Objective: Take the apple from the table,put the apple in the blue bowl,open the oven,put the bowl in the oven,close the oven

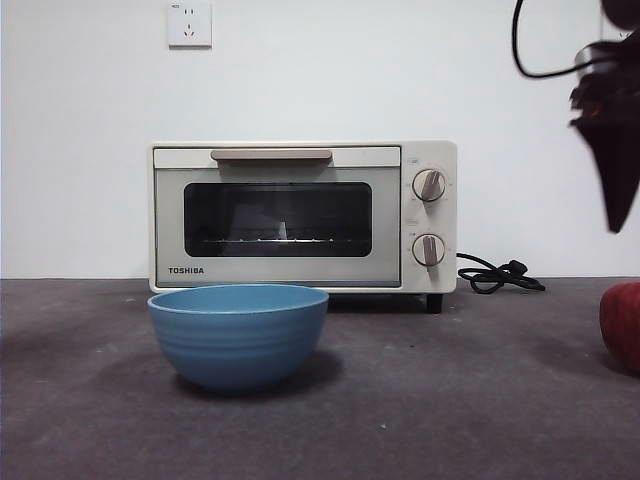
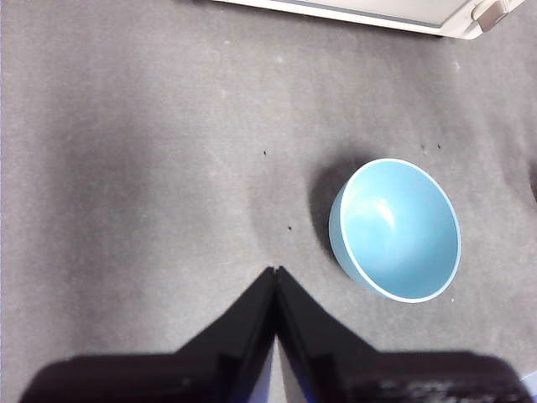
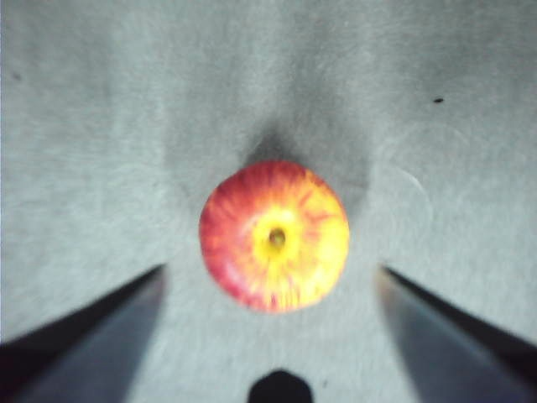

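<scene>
The red and yellow apple (image 3: pixel 274 238) lies on the table (image 3: pixel 101 126), straight below my right gripper (image 3: pixel 270 290), whose jaws stand wide open on either side of it without touching. In the front view only the apple's edge (image 1: pixel 622 325) shows at the far right, with the right gripper (image 1: pixel 612 150) hanging dark above it. The blue bowl (image 1: pixel 238 334) stands empty in front of the oven (image 1: pixel 303 215), whose door is closed. My left gripper (image 2: pixel 276 273) is shut, hovering over bare table beside the bowl (image 2: pixel 396 228).
A black cord (image 1: pixel 497 275) lies coiled on the table to the right of the oven. A white wall socket (image 1: pixel 189 23) sits high on the wall. The oven's lower edge (image 2: pixel 369 12) shows in the left wrist view.
</scene>
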Robot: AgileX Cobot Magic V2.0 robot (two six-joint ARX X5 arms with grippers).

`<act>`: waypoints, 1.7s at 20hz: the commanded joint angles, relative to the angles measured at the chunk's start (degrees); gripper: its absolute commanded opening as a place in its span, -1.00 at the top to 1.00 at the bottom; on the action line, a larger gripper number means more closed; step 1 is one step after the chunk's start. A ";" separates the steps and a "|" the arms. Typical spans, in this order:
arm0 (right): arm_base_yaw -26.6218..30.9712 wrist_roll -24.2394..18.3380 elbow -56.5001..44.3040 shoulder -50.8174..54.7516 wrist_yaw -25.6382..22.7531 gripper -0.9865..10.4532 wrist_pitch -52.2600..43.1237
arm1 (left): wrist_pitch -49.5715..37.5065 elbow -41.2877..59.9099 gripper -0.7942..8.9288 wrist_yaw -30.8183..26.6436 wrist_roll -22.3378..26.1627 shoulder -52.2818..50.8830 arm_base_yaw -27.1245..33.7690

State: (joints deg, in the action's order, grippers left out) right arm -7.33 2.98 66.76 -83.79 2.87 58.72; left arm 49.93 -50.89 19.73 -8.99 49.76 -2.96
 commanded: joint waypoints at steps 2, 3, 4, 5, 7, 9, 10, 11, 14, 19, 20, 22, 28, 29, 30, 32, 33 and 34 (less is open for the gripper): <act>-0.59 -0.42 0.20 -3.45 -0.33 -0.34 -0.83 | 0.15 0.15 0.85 0.17 0.81 0.13 -0.13; -0.57 -0.48 0.20 -4.66 -0.33 -0.34 -0.90 | 0.15 0.15 0.85 0.15 1.27 0.13 -0.13; -0.57 -0.76 0.20 -5.75 -0.33 -0.34 -0.98 | 0.15 0.15 0.85 0.17 1.57 0.15 -0.13; -0.57 -1.11 0.17 -7.17 -0.33 -0.34 -1.09 | 0.15 0.15 0.85 0.17 1.70 0.28 -0.13; -0.57 -1.57 0.15 -9.90 -0.31 -0.33 -1.60 | 0.24 0.15 0.85 0.17 1.70 0.39 -0.13; -0.57 -1.55 0.13 -12.55 -0.33 -0.33 -2.73 | 0.24 0.15 0.85 0.17 1.73 0.48 -0.13; -0.57 -1.51 0.13 -13.49 -0.33 -0.33 -3.56 | 0.26 0.15 0.85 0.17 1.77 0.50 -0.13; -0.57 -1.44 0.13 -14.36 -0.33 -0.32 -4.33 | 0.24 0.15 0.85 0.17 1.97 0.57 -0.13; -0.59 -1.14 0.13 -15.06 -0.31 0.01 -4.72 | 0.28 0.15 0.85 0.15 2.16 1.01 -0.13; -0.57 0.07 0.13 -15.06 -0.33 0.80 -2.56 | 0.26 0.15 0.85 0.15 2.19 1.95 -0.13; -0.59 0.07 0.13 -15.06 -0.33 0.85 -2.23 | 0.24 0.15 0.85 0.13 2.19 2.14 -0.13; -0.57 0.31 0.28 -14.64 -0.33 0.85 -2.40 | 0.28 0.15 0.85 0.15 2.23 2.38 -0.13; -5.07 5.95 6.58 -8.20 7.74 0.85 2.43 | 0.20 0.15 0.85 0.15 3.10 2.38 -0.13; -7.74 6.10 8.72 -8.09 7.80 0.85 3.52 | 0.17 0.15 0.85 0.15 3.10 2.38 -0.13; -10.99 6.19 10.80 -8.15 7.63 0.85 4.28 | 0.17 0.15 0.85 0.15 3.10 2.38 -0.13; -18.21 7.65 14.29 -8.66 7.06 0.85 2.89 | 0.17 0.15 0.85 0.15 3.10 2.38 -0.13; -22.16 7.91 16.37 -9.20 6.12 0.85 1.68 | 0.15 0.15 0.85 0.15 3.10 2.43 -0.13; -25.09 8.02 18.34 -10.05 5.57 0.85 0.98 | 0.15 0.15 0.85 0.15 3.10 2.49 -0.13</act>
State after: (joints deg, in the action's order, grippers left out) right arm -32.16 10.11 84.99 -93.60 8.58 60.07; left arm 50.15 -50.89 19.73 -6.59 52.12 -2.96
